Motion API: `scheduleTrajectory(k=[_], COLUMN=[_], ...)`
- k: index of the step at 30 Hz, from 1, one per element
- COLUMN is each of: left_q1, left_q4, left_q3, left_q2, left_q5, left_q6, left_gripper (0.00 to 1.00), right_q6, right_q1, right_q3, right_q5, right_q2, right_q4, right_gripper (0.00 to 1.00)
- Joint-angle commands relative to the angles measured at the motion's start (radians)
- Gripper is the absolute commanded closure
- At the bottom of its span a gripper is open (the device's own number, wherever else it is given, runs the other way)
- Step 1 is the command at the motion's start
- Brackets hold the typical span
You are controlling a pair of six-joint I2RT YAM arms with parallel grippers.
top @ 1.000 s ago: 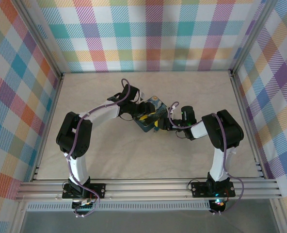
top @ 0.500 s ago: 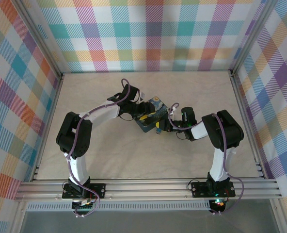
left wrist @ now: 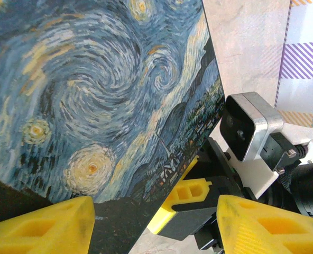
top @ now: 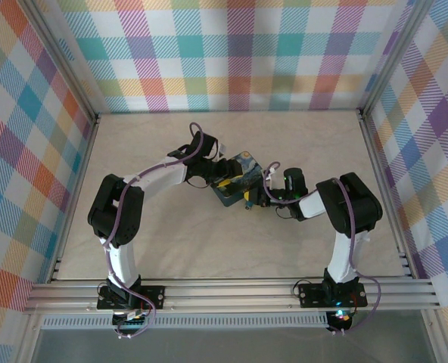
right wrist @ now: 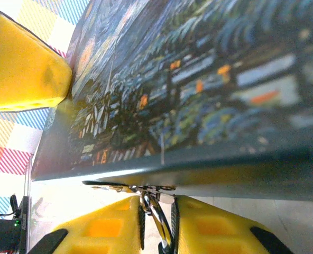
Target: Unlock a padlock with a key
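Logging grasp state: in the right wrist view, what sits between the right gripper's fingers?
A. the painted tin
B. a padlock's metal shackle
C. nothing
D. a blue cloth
B: the right gripper has its yellow fingers part open around the padlock's metal shackle, close against the edge of the painted tin.

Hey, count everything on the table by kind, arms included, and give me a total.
Black-and-white robot arms: 2
Dark blue rectangular tin with swirly painted lid: 1
Small silvery metal loop between the right jaws: 1
Total: 4
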Motion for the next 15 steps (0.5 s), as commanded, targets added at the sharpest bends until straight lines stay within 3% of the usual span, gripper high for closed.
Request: scheduleTrajectory(k=[1,15], left_q1=[-0.008,-0.008], left_q4=[-0.007,-0.005], left_q3=[0.001,0.001], left_q2=[0.016,0.023], left_q5=[-0.012,-0.011], left_q6=[-0.001,-0.001], left_gripper=[0.37,0.37], right_q6=[-0.024,-0.011], right_q1=[-0.008,-0.014], right_q3=[-0.023,-0.033], right_q5=[-0.038,-0.057], right_q2=[-0.043,-0.046], right_q4=[0.002,0.021], right_gripper=[0.77,0.71])
